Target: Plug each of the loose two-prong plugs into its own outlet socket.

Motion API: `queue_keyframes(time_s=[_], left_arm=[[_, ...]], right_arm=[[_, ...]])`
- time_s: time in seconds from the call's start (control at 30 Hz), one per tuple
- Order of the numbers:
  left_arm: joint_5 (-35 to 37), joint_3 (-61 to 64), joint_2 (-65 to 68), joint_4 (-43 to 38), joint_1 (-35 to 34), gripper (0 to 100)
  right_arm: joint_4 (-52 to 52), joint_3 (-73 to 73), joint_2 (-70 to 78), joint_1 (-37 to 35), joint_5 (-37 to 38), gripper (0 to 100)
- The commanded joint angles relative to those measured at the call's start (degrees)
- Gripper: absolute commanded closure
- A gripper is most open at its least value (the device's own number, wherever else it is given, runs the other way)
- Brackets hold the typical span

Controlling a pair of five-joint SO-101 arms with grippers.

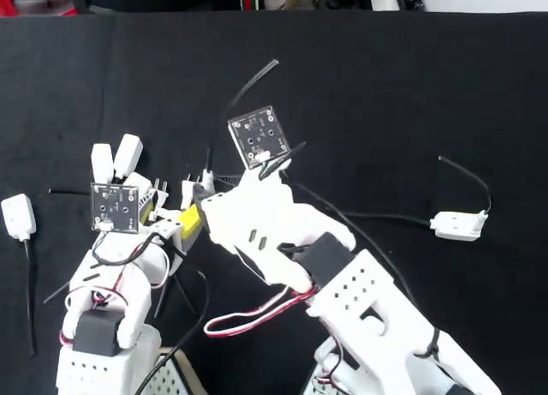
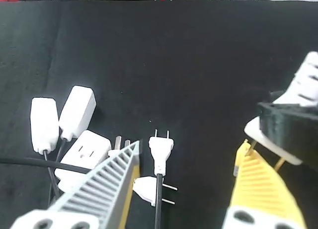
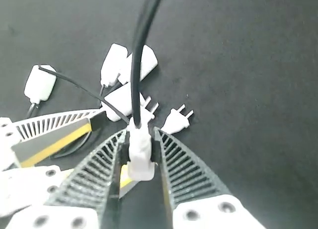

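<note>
White plugs (image 2: 160,148), black cords (image 2: 158,199), black cloth (image 2: 198,65), yellow-and-white ribbed left end effector (image 2: 189,154).

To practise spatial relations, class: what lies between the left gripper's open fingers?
In the left wrist view, two loose plugs lie between the left gripper's fingers: a corded plug and, beside its cord, a second plug.

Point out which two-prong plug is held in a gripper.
The white plug with the black cord, clamped in the right gripper; the other plugs lie loose on the black cloth.

No text, label or number can be read.
</note>
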Motion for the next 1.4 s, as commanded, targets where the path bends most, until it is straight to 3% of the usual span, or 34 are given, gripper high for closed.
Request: queue_keyframes(time_s=[0.0, 0.2, 0.33, 0.57, 0.67, 0.77, 0.9, 1.03, 1.17, 1.37], left_arm=[[0.35, -3.82, -0.26, -1.32, 0.31, 70], [0.7, -3.82, -0.26, -2.2, -2.77, 70], [0.7, -3.82, -0.26, -2.02, -2.77, 70], [-2.99, -5.49, -0.26, 4.75, -4.18, 70], [-9.14, -9.27, -0.26, 11.96, -9.54, 70], [-10.11, -12.09, -0.26, 16.79, -20.7, 70], [-14.51, -10.24, 0.09, 17.49, -40.13, 70], [-21.54, -3.82, 0.18, 13.98, -52.53, 70], [-21.8, -0.84, 0.26, 9.14, -56.31, 70], [-20.75, -6.9, 6.77, 10.37, -56.48, 70]], right_arm=[[5.45, -3.65, -0.75, -0.7, 1.14, 98.6], [13.8, -9.36, -0.75, -0.62, 2.37, 98.6], [14.07, -11.38, -0.66, -0.35, 2.37, 98.6], [14.07, -14.9, 4.97, 1.58, 4.84, 98.6], [14.42, -18.77, 10.51, 6.59, 6.95, 98.6], [16.88, -22.29, 16.75, 10.55, 10.11, 98.6], [21.63, -25.98, 24.04, 12.04, 13.36, 98.6], [26.2, -29.85, 29.76, 12.04, 13.45, 98.7], [26.99, -33.27, 32.57, 11.78, 13.19, 98.7], [27.43, -34.24, 33.19, 11.78, 13.19, 98.7]])
